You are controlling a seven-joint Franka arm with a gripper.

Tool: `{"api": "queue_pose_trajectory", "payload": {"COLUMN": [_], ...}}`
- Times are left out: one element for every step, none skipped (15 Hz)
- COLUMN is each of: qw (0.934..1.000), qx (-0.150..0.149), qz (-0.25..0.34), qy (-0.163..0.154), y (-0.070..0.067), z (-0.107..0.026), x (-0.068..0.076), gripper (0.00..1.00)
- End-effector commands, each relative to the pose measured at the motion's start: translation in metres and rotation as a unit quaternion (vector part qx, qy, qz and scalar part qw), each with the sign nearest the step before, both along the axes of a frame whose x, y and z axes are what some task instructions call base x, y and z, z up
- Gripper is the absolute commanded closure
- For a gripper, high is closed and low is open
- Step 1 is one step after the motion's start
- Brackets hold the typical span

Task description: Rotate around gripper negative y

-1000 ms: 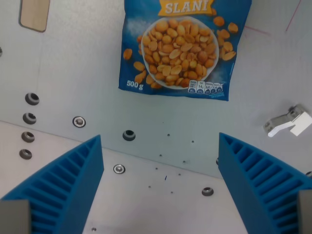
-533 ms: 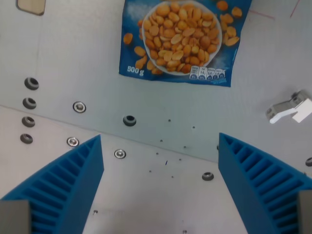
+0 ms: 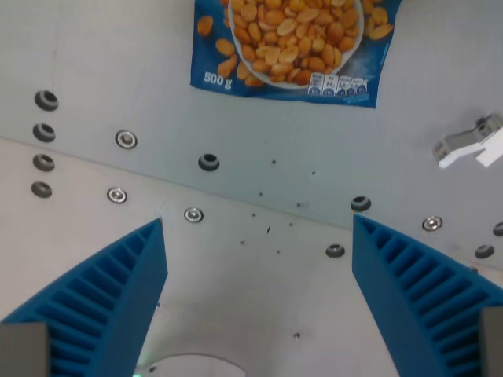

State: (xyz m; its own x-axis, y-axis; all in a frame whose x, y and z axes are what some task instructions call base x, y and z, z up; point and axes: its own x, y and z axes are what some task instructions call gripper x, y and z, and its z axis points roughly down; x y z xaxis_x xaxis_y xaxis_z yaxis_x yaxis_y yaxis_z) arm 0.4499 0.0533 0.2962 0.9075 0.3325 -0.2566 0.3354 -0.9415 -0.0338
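My gripper (image 3: 258, 302) is open, its two blue ribbed fingers (image 3: 102, 302) rising from the bottom corners of the wrist view with nothing between them. Below the gap lies the bare grey metal table (image 3: 259, 196) with bolt heads and holes. A blue bag of peanuts (image 3: 291, 47), marked 500 g, lies flat at the top centre, cut off by the upper edge. It sits well beyond the fingertips and touches neither finger.
A small white and grey clip (image 3: 471, 144) lies at the wrist view's right. Rows of bolts and holes (image 3: 43, 145) run along a plate seam (image 3: 236, 206) crossing the picture. A pale rounded shape (image 3: 185, 367) shows at the bottom edge.
The whole scene has slid upward in the picture, so the camera has tilted. The bag is now cut off more at the top, and more of the near plate shows. The fingers stay equally apart.
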Motion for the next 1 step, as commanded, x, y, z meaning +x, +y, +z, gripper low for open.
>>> {"api": "queue_pose_trajectory", "payload": {"qw": [0.9916], "qx": [-0.059], "qz": [0.000], "qy": [0.115], "y": [0.0034], "z": [0.0060], "x": [0.0077], "gripper": [0.00]}}
